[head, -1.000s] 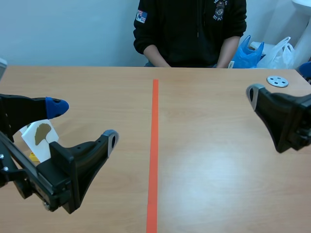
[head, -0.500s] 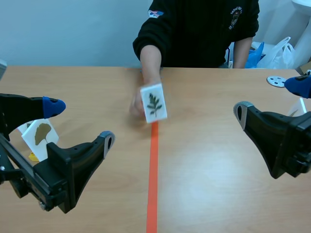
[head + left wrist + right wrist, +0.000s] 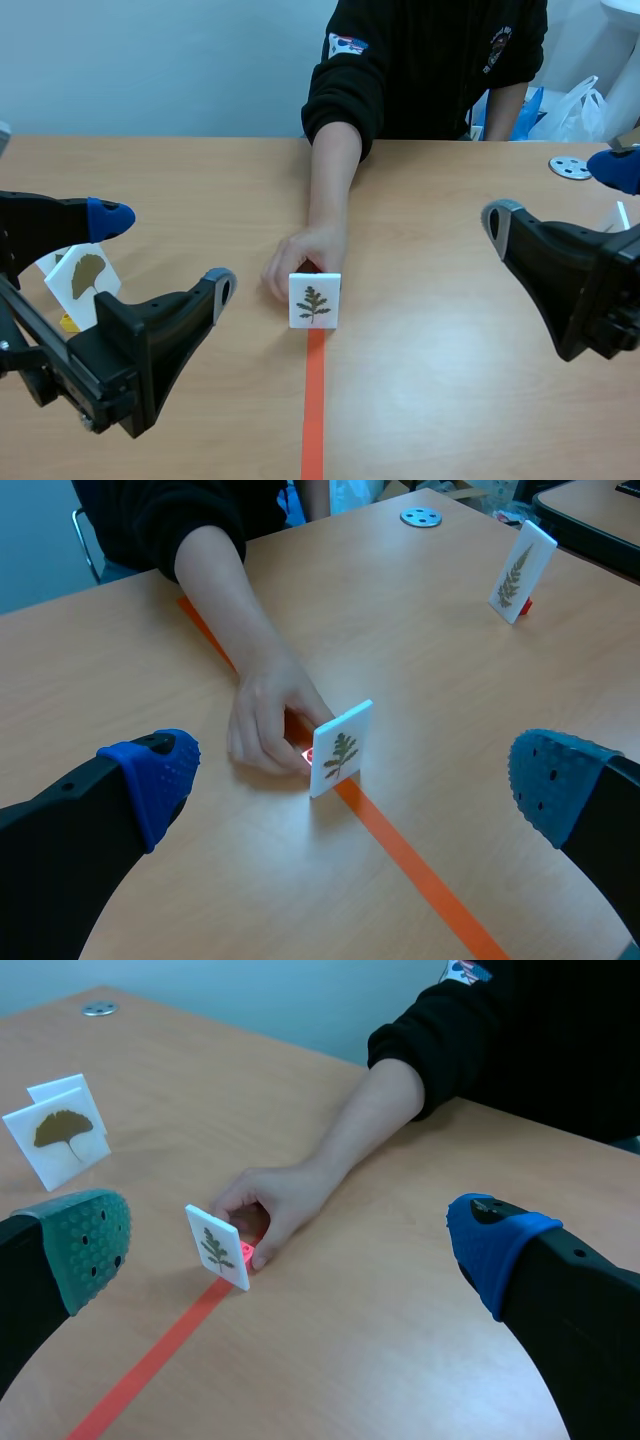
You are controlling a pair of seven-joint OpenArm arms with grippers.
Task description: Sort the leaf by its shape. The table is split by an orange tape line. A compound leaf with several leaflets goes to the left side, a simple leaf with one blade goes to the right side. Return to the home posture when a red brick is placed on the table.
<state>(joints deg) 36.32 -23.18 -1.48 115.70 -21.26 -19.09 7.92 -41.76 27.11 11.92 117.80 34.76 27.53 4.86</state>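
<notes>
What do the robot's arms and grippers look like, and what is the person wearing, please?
Both arms are black and blocky. The left gripper and right gripper each have two thick black fingers with dotted pads; the right's show a blue pad and a grey-green pad. The person wears a black top; its sleeve bears a small coloured patch.

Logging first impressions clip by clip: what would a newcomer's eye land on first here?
A person's hand, stretched across the table, holds a white leaf card upright on the orange tape line at mid-table. The robot's left hand and right hand hang open at either side, apart from it. A second card, bearing a fan-shaped leaf, stands on the left side.
</notes>
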